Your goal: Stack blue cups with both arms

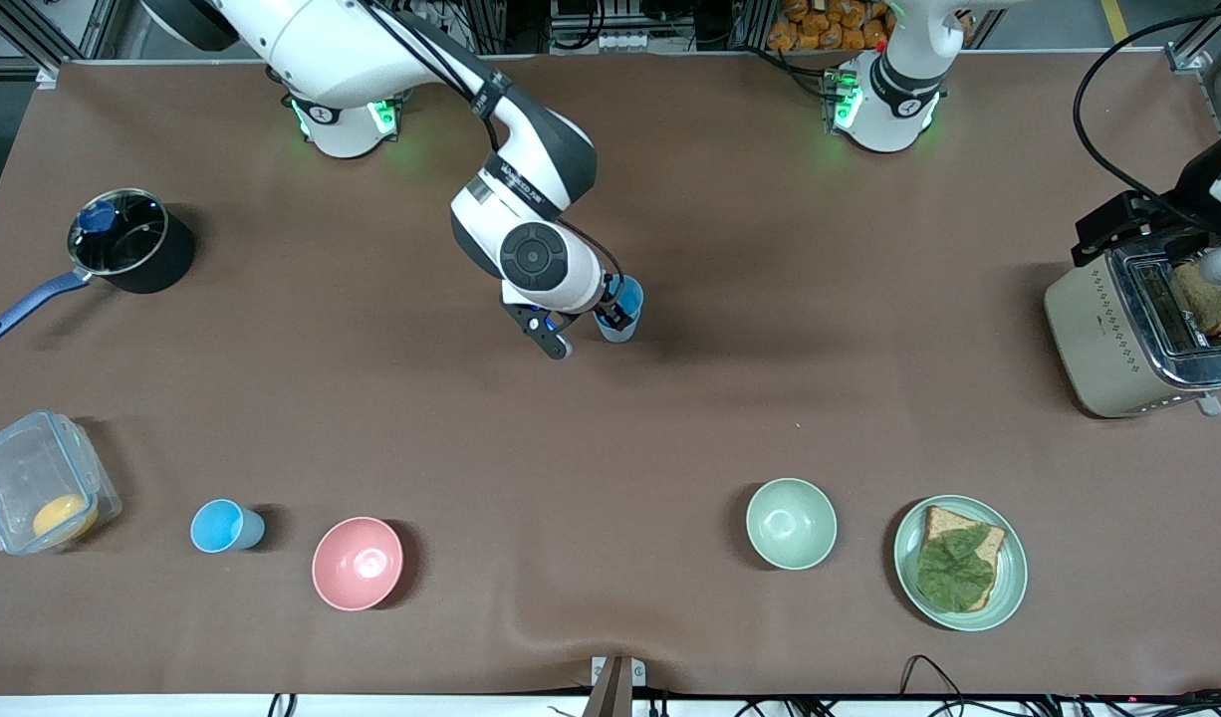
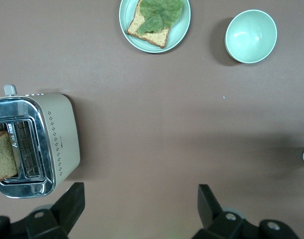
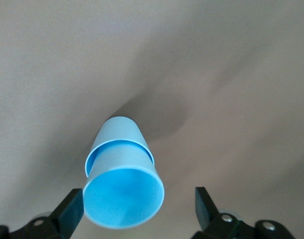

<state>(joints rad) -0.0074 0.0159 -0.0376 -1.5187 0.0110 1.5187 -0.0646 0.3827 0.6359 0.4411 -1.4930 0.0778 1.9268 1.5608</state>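
Right wrist view: two blue cups nested, sky-blue cup seated inside the outer blue cup, standing upright mid-table. Right gripper has its fingers apart either side of the stack, not touching — release step, by my reading. A third blue cup stands beside the pink bowl, near the front camera; next move calls for fetching it. Left gripper spread wide, waiting beside the toaster.

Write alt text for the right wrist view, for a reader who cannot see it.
Two blue cups stand nested, one inside the other, on the brown table, casting a shadow. The right gripper is around them with its black fingers open and apart from the cups on both sides.
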